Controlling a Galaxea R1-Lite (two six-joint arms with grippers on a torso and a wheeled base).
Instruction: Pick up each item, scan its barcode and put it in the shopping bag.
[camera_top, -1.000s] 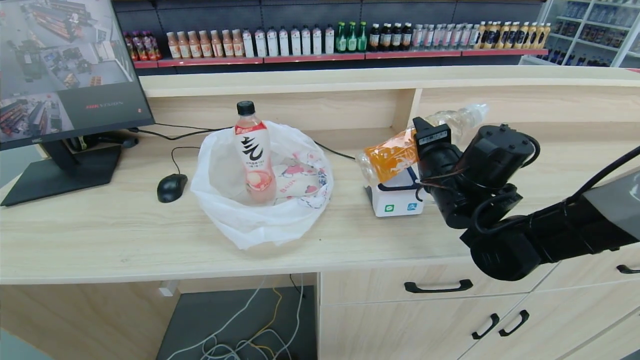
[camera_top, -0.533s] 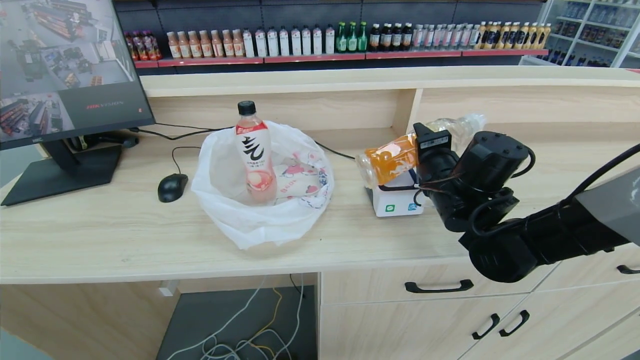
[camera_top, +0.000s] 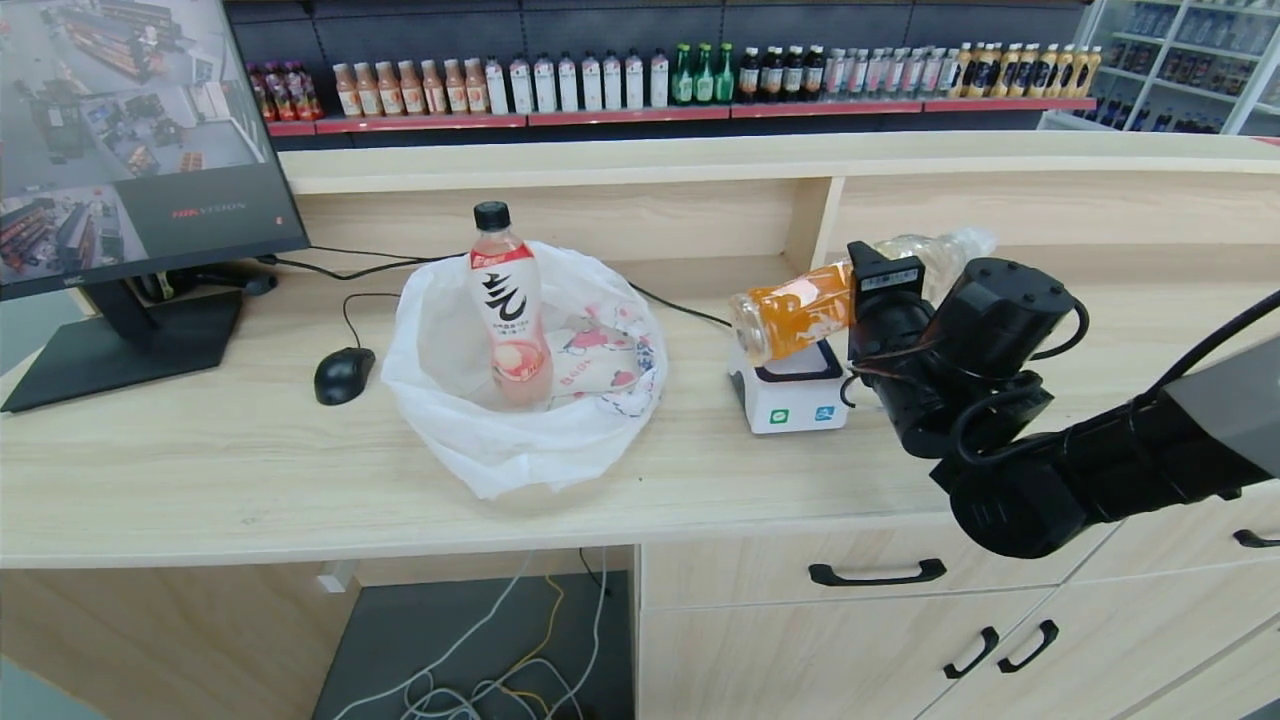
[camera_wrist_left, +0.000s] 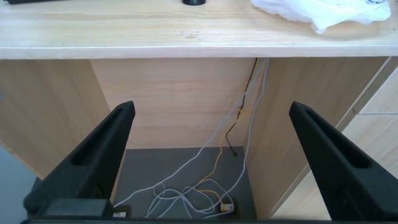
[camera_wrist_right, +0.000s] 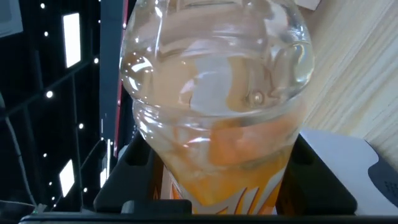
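Left pincer (camera_wrist_left: 212, 112) hangs below the table (camera_wrist_left: 155, 28) edge, fingers spread wide, nothing btwn them. Cables (camera_wrist_left: 205, 186) lie on the floor beyond. A bit of the shopping bag (camera_wrist_left: 323, 12) shows on the table top, cut off by the frame.

Head view, L to R: mouse (camera_top: 343, 375) sits at 9 o'clock of the shopping bag (camera_top: 520, 455). The bag stands open on the table w/ a pink bottle (camera_top: 510, 310) upright inside, black cap on. Scanner (camera_top: 790, 395) is at 3 o'clock of the bag, near but apart.

Orange bottle (camera_top: 800, 310) lies on its side in the right pincer (camera_top: 882, 300), which is clamped around its body. Base end sticks out toward 9 o'clock, over the scanner's top; neck end points toward 2 o'clock. Can't tell if the base touches the scanner. Pincer's far finger is hidden behind the bottle, and the cap is hard to make out. In the right wrist view the bottle sits btwn the dark fingers (camera_wrist_right: 134, 165), w/ the white scanner just beyond.
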